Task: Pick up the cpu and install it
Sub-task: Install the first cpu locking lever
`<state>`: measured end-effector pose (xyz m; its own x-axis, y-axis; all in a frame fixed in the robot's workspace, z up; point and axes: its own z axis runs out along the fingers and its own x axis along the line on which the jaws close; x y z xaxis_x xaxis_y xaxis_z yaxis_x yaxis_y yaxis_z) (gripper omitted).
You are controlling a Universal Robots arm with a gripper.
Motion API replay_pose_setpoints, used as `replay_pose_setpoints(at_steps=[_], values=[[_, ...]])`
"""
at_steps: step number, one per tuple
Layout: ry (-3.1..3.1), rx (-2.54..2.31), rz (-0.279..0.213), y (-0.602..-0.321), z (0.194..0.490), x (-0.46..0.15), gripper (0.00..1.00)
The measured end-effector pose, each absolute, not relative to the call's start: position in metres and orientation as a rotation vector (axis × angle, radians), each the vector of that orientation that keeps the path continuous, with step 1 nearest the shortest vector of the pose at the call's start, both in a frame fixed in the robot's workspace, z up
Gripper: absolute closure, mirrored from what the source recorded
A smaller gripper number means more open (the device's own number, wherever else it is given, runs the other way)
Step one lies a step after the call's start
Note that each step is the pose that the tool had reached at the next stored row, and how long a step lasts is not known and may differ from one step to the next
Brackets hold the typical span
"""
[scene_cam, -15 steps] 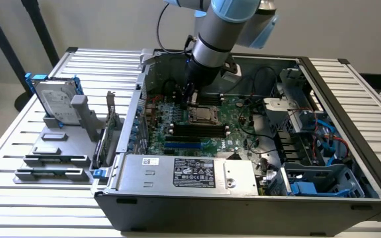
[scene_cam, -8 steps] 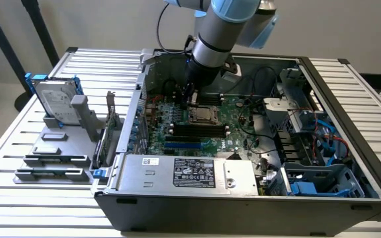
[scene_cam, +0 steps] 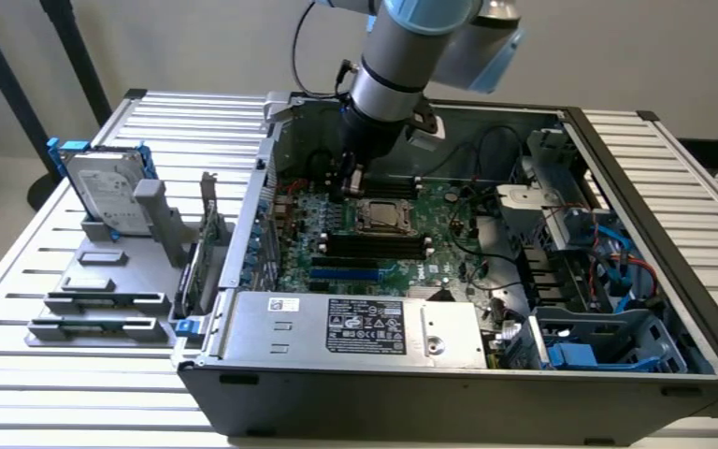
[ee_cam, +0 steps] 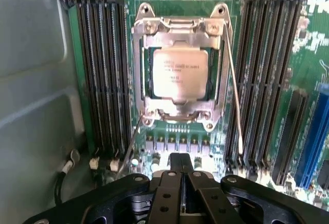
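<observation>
One grey-and-blue robot arm (scene_cam: 415,47) reaches down into one open, dark grey computer case (scene_cam: 459,383) lying on a white slatted table (scene_cam: 35,374) in the exterior view. Its black gripper (scene_cam: 351,182) hangs just above the green motherboard (scene_cam: 440,253), close beside the socket. The cpu (scene_cam: 381,213), one small flat square chip with a silvery-grey metal top, sits in that socket. Toward the exterior view's left, well apart from the case, one large silver hard drive with a blue frame (scene_cam: 104,192) stands upright on a grey rack (scene_cam: 97,299). One silver power supply box (scene_cam: 347,327) fills the left part of the case's near edge.

From the wrist view, the cpu (ee_cam: 180,72) lies flat inside one silver metal socket frame (ee_cam: 139,80), with one thin wire lever (ee_cam: 234,90) running alongside. Two banks of long black memory slots (ee_cam: 103,80) flank the socket, one on each side. The gripper (ee_cam: 180,165) has its two black fingers pressed together with nothing between them, near the socket but not touching the chip.
</observation>
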<state>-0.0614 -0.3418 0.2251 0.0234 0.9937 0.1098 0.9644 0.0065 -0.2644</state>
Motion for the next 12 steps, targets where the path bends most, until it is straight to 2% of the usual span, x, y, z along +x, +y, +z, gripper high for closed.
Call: replay_pose_setpoints(at_steps=[6,12], values=[[-2.007,-2.031,0.137,-0.342,0.246,-0.072,0.89],[-1.919,-2.110,0.119,-0.342,0.249,-0.073,0.89]])
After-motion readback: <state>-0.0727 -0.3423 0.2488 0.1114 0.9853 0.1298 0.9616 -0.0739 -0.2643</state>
